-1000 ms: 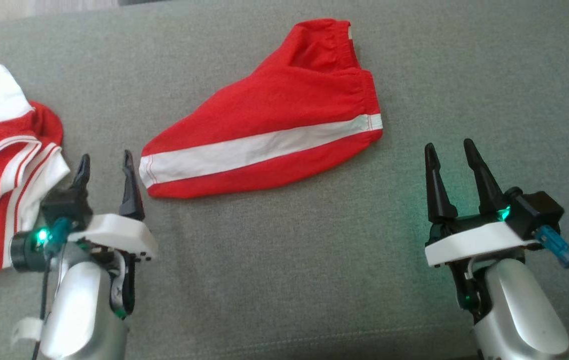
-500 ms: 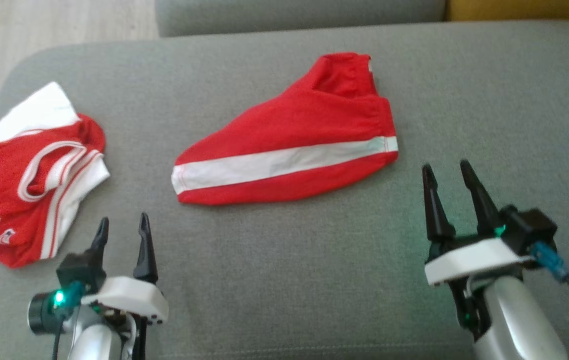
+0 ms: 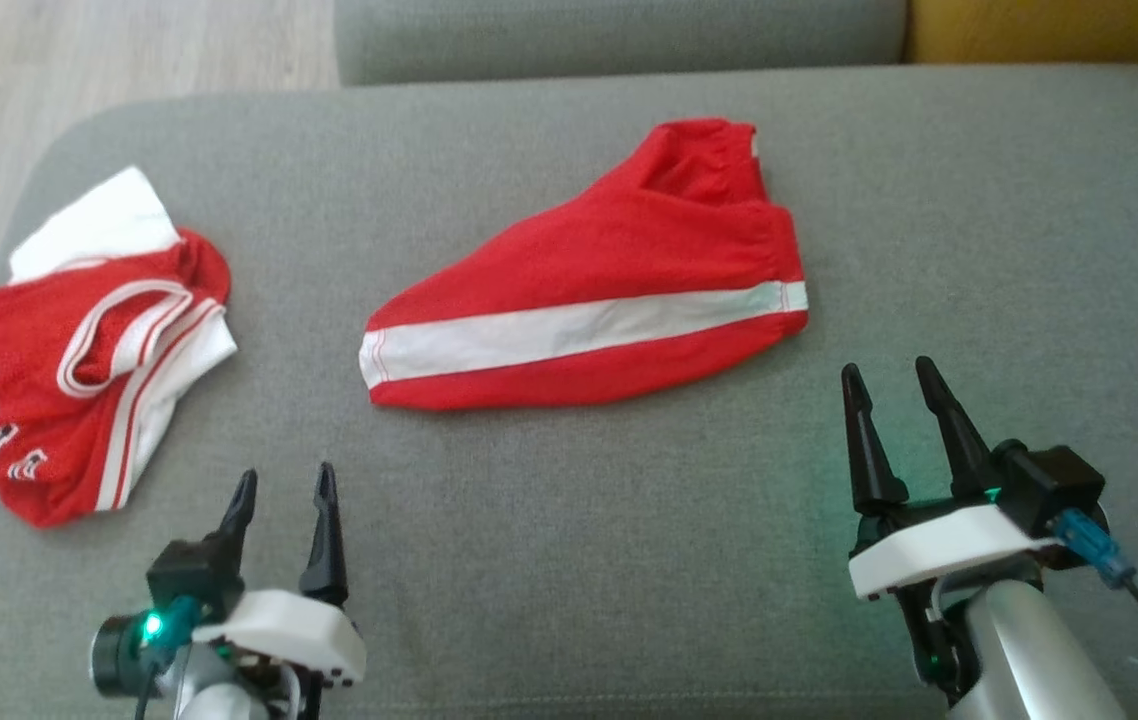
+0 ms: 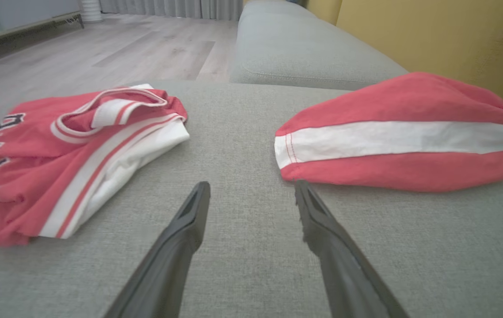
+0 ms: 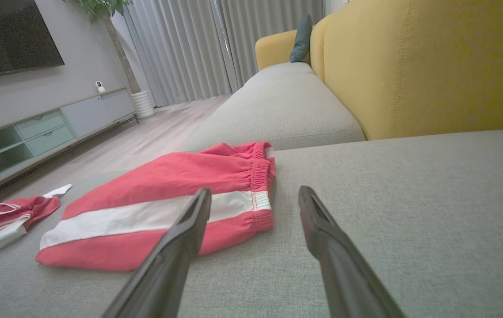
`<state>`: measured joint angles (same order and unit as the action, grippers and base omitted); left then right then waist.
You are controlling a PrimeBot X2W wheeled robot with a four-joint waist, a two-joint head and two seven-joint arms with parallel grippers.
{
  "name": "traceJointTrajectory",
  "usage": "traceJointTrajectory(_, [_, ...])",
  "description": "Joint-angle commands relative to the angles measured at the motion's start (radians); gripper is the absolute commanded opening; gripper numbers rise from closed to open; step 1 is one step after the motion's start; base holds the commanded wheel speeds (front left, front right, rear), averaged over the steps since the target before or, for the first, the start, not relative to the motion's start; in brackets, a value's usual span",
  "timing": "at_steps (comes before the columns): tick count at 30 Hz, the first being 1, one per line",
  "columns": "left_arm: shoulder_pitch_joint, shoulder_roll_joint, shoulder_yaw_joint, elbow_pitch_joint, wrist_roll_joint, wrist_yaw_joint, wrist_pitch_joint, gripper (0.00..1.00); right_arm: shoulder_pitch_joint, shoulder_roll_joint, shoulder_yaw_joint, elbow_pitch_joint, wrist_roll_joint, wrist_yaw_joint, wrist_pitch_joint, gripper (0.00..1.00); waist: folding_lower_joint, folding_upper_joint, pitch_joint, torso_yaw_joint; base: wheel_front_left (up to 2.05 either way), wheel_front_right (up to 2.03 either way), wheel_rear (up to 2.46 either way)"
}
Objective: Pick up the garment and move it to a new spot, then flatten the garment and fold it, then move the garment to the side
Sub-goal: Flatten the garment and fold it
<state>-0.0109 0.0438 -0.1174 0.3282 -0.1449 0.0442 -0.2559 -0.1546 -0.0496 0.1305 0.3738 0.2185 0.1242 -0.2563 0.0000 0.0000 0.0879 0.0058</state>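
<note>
Evidently the red shorts (image 3: 589, 300) lie folded mid-frame, awaiting the move aside. Left end effector (image 3: 286, 472) and right end effector (image 3: 886, 366) hover spread and empty at the lower corners.

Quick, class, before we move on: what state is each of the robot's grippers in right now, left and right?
Left gripper: open, holding nothing.
Right gripper: open, holding nothing.

light: soft, even daylight | shadows: faint | focus: slightly soft
</note>
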Motion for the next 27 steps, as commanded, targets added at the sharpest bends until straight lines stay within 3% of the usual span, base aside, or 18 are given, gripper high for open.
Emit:
traceJointTrajectory(1, [-0.056, 0.007, 0.023, -0.032, -0.007, 0.002, -0.006, 1.00, -0.046, -0.001, 0.025, -0.021, 0.000, 0.007, -0.006, 1.00, 0.0000, 0.0000, 0.026, 0.003, 0.00, 0.00, 0.00])
traceJointTrajectory(12, [-0.168, 0.006, -0.059, -0.025, -0.035, -0.006, -0.006, 1.00, -0.229, -0.001, 0.033, 0.111, -0.004, 0.007, -0.006, 1.00, 0.0000, 0.0000, 0.178, 0.034, 0.00, 0.00, 0.00])
traceJointTrajectory(19, [-0.215, 0.006, -0.093, -0.015, -0.043, -0.008, -0.006, 1.00, -0.324, -0.001, 0.019, 0.222, 0.015, 0.007, -0.006, 1.00, 0.0000, 0.0000, 0.227, 0.049, 0.00, 0.00, 0.00])
traceJointTrajectory(27, [-0.234, 0.006, -0.107, -0.017, -0.050, -0.009, -0.006, 1.00, -0.372, -0.001, -0.003, 0.268, 0.003, 0.007, -0.006, 1.00, 0.0000, 0.0000, 0.258, 0.055, 0.00, 0.00, 0.00])
